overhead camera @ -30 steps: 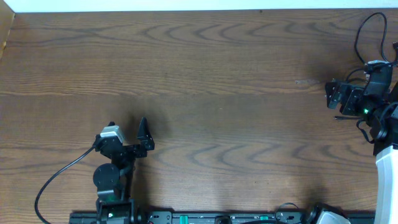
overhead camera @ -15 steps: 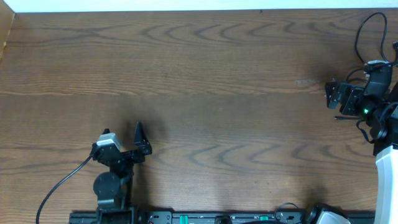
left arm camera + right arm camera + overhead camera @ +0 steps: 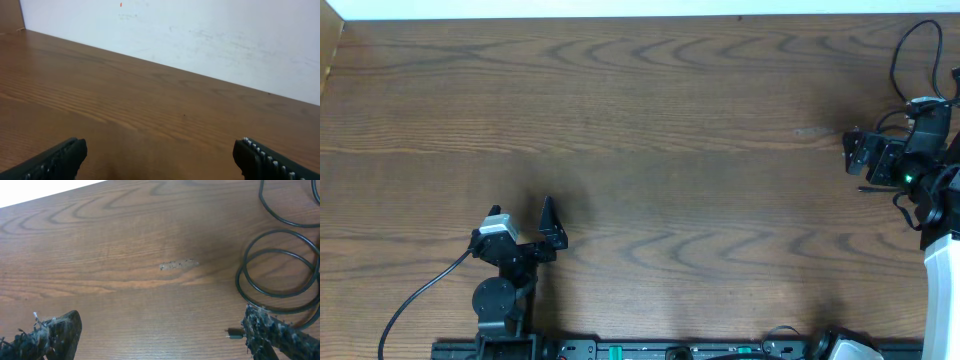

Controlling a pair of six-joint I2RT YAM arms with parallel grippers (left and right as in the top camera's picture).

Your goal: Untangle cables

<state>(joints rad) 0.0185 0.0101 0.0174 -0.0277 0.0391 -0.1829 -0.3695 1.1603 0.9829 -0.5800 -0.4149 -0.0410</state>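
Note:
The cables lie at the table's far right. In the right wrist view, thin black cable loops (image 3: 272, 265) coil on the wood just right of my right gripper (image 3: 160, 335). A small plug end (image 3: 233, 333) rests by its right finger (image 3: 280, 340). In the overhead view a thin cable (image 3: 895, 62) arcs above the right gripper (image 3: 854, 156), and the arm hides the rest of it. That gripper is open with only bare wood between its fingers. My left gripper (image 3: 552, 226) is near the front left, far from the cables. It is open (image 3: 160, 162) over bare table.
A pale scuff mark (image 3: 179, 265) sits on the wood ahead of the right gripper. The left arm's own thicker wire (image 3: 415, 295) curves off to the front left. A mounting rail (image 3: 670, 351) runs along the near edge. A white wall (image 3: 200, 30) borders the far side.
The left gripper has drawn back slightly toward the near edge and turned a little. The right arm and the cables have not moved.

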